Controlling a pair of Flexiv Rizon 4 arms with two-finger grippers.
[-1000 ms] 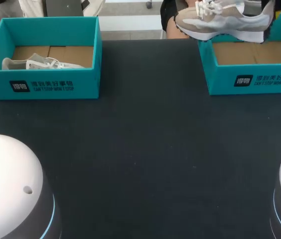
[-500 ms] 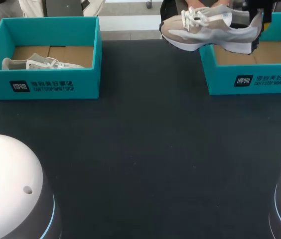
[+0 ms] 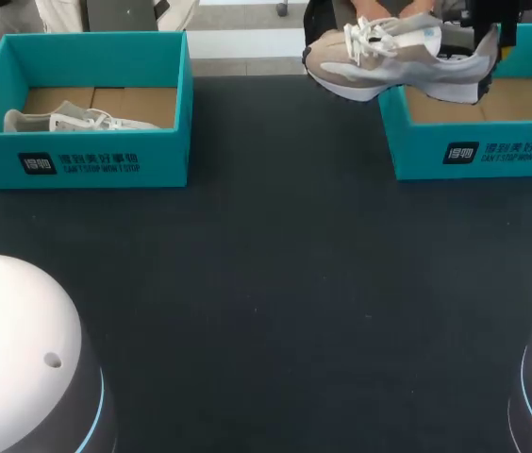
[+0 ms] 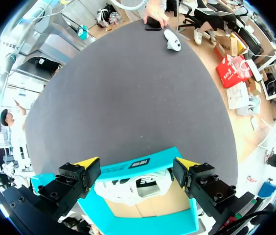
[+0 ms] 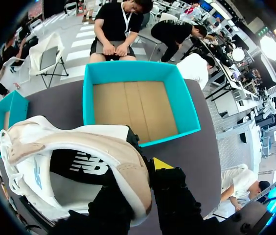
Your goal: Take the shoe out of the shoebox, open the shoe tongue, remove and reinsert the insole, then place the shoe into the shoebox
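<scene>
Seen from overhead, my right gripper (image 3: 489, 40) grips the beige-and-white shoe (image 3: 393, 58) by its heel, clear of the table (image 3: 275, 283) and across the left wall of the right shoebox (image 3: 478, 151), so the take-out step looks done. At my left wrist, my left gripper (image 4: 137, 163) hangs spread wide over the left shoebox (image 4: 128, 220), touching nothing, a second shoe (image 4: 138, 185) lying inside. At my right wrist, both fingers pinch the heel collar with the bare box ahead; tongue, insole and return look yet to come.
</scene>
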